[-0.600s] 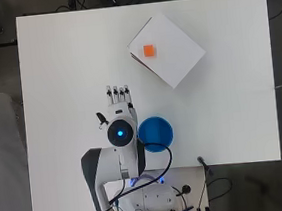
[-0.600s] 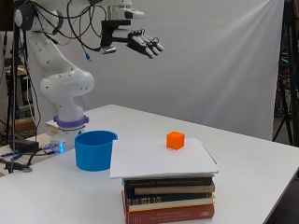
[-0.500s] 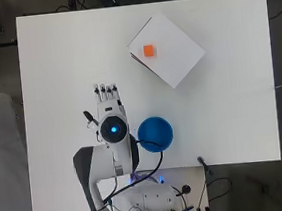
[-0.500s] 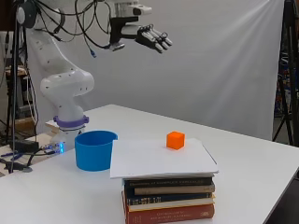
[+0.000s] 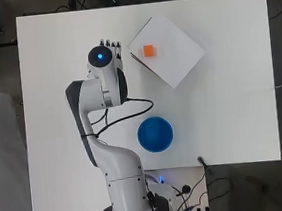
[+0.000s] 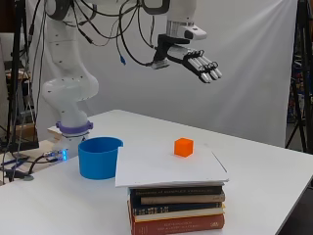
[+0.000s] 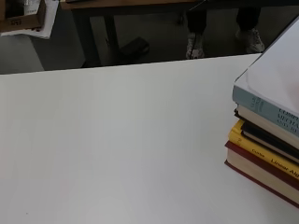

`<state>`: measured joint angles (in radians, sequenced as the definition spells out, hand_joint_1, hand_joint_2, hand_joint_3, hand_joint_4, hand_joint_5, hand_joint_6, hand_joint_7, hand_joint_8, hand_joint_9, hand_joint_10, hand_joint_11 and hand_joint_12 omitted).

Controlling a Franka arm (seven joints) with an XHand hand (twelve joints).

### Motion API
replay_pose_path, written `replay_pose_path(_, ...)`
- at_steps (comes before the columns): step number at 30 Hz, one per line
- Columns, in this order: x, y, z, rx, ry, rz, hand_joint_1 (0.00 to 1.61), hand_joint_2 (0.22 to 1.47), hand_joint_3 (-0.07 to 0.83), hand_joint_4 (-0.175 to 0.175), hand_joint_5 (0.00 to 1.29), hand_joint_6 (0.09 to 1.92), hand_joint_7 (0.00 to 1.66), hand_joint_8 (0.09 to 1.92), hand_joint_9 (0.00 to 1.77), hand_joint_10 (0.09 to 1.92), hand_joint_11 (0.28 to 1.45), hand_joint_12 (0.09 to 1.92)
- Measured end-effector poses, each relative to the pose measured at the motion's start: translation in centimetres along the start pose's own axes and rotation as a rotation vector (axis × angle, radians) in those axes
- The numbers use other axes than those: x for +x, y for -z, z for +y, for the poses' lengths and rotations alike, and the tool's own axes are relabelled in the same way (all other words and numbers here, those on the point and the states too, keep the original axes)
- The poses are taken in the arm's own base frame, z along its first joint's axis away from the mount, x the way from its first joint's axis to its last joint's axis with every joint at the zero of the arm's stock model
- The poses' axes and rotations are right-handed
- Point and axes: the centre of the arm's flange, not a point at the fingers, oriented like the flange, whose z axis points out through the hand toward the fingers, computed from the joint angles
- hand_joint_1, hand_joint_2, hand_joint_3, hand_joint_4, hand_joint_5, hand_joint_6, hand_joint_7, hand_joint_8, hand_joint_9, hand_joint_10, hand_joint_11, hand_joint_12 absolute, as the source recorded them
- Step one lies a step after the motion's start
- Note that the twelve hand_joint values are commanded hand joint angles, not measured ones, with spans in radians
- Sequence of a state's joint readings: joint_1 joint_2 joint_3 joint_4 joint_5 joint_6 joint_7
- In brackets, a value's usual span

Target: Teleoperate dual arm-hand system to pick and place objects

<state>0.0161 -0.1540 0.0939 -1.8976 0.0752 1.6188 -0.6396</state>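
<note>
Hand (image 6: 188, 56) hovers high above bench (image 5: 65, 52), fingers (image 6: 208, 66) straight and released, holding nothing. Orange cube (image 6: 184, 147) sits on white sheet (image 6: 166, 169) atop book stack (image 6: 176, 210), toward the sheet's corner nearest the bench's far edge; blue cup (image 6: 100, 156) stands on bench just beside stack, arm-base side. Cube prob. light, rigid, flat-sided, not fragile: pinch across two opp. side faces from above; sheet may be slick, so cube could slide if nudged.
</note>
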Motion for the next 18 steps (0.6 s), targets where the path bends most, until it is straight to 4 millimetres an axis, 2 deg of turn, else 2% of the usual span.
replay_pose_path(1,0.5,-0.1,0.9,-0.003,-0.011,0.002,0.35,1.12,0.006,-0.016,0.25,0.09,0.31,0.09,0.43,0.09,0.41,0.09)
replay_pose_path(4,2.3,-1.2,3.6,-0.023,-0.022,0.038,0.29,1.09,-0.007,0.028,0.16,0.09,0.23,0.09,0.37,0.09,0.43,0.09)
replay_pose_path(7,2.5,-2.2,6.9,-0.105,-0.086,0.067,0.22,1.06,-0.012,0.052,0.16,0.09,0.24,0.09,0.37,0.09,0.45,0.09)
replay_pose_path(9,1.9,-3.1,9.7,-0.166,-0.139,0.055,0.20,1.04,-0.013,0.064,0.16,0.09,0.25,0.09,0.38,0.09,0.46,0.09)
replay_pose_path(12,0.0,-4.3,13.7,-0.201,-0.201,0.014,0.21,1.03,-0.008,0.081,0.19,0.09,0.28,0.09,0.42,0.09,0.48,0.09)
replay_pose_path(15,-1.6,-5.3,15.7,-0.180,-0.213,0.039,0.27,1.00,-0.003,0.100,0.29,0.09,0.38,0.09,0.51,0.09,0.53,0.09)
replay_pose_path(18,-3.1,-7.3,17.2,-0.165,-0.189,0.093,0.31,1.00,-0.003,0.102,0.34,0.09,0.41,0.09,0.54,0.09,0.55,0.09)
